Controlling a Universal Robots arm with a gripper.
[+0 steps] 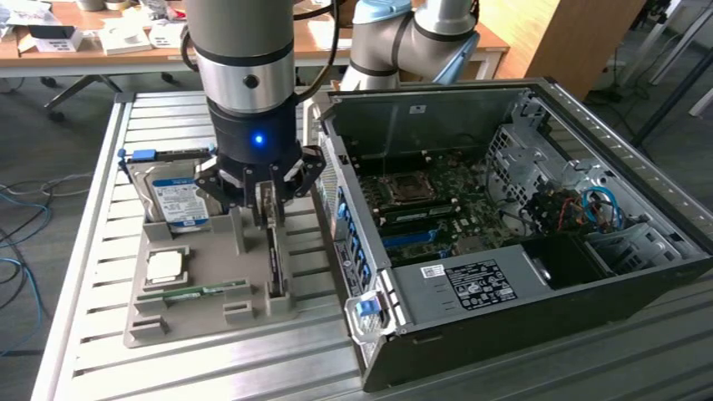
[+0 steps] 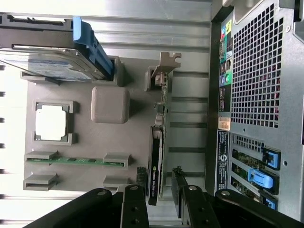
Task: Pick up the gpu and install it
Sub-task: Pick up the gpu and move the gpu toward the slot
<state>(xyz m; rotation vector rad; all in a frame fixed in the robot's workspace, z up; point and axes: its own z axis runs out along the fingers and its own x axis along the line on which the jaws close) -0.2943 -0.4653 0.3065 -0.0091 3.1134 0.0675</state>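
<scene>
The gripper point(image 1: 265, 209) hangs left of centre in the exterior view, low over a grey holder tray point(image 1: 150, 322) on the slatted metal surface point(image 1: 134, 134). The gpu point(image 1: 273, 251) stands on its long edge in a slot along the side of the tray nearest the open computer case point(image 1: 446, 109), which fills the exterior view's right half.

In the wrist view the 2 fingers point(image 2: 134, 202) are spread, 1 on each side of the gpu point(image 2: 159, 142) at its fan end. A gap shows between the card and each finger, so nothing is pinched. The card's silver bracket point(image 2: 166, 61) is at the end far from the gripper point(image 2: 157, 185).

Also on the tray point(image 2: 85, 137):
- a hard drive point(image 1: 179, 200) point(image 2: 47, 61) with a blue label, propped upright
- a square processor point(image 1: 165, 266) point(image 2: 50, 122) lying flat
- a narrow green memory stick point(image 1: 206, 291) point(image 2: 76, 160) just beside the processor

The back of the case point(image 2: 256, 71) lies just beside the tray.
</scene>
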